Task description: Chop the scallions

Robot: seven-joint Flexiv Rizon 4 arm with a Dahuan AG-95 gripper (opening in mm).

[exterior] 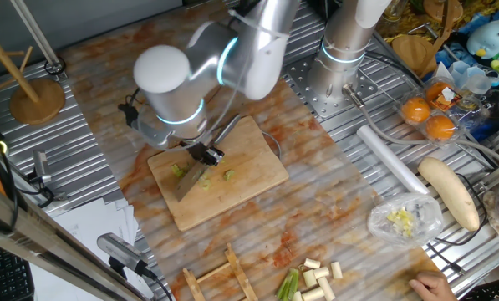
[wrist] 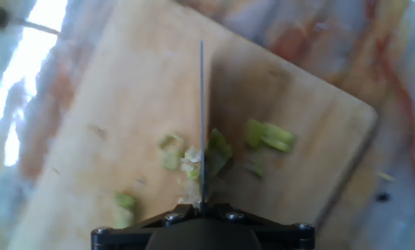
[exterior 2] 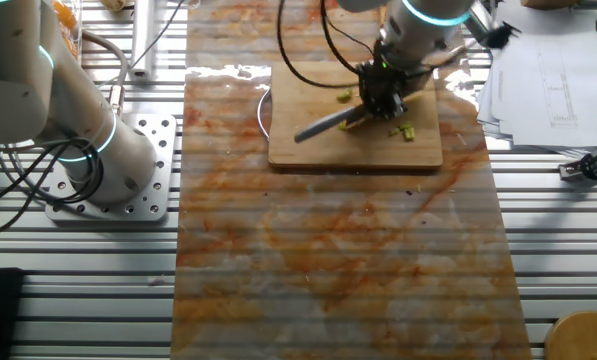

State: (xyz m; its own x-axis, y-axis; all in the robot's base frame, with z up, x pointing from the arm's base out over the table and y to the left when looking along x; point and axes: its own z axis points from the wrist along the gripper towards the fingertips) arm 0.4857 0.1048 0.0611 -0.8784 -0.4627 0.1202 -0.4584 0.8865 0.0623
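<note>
Several scallions [wrist: 214, 156] lay cut into green bits on the wooden chopping board [exterior: 257, 171], scattered either side of the knife blade [wrist: 201, 118]; the pieces to the blade's right were short cut bits too, and chopping seemed partway done. More stalk pieces [exterior: 316, 280] waited at the surface's [exterior: 333, 201] near edge. The pincer [exterior: 206, 155] held the knife clamped. The bits sat mid-board, with bare wood all round and the board's edges well apart from them.

One wooden board [exterior: 232, 180], one knife [exterior 2: 328, 123], three oranges [exterior: 428, 118], roughly six uncut scallion stalks [exterior: 316, 282], one plastic bag [exterior: 404, 219]
</note>
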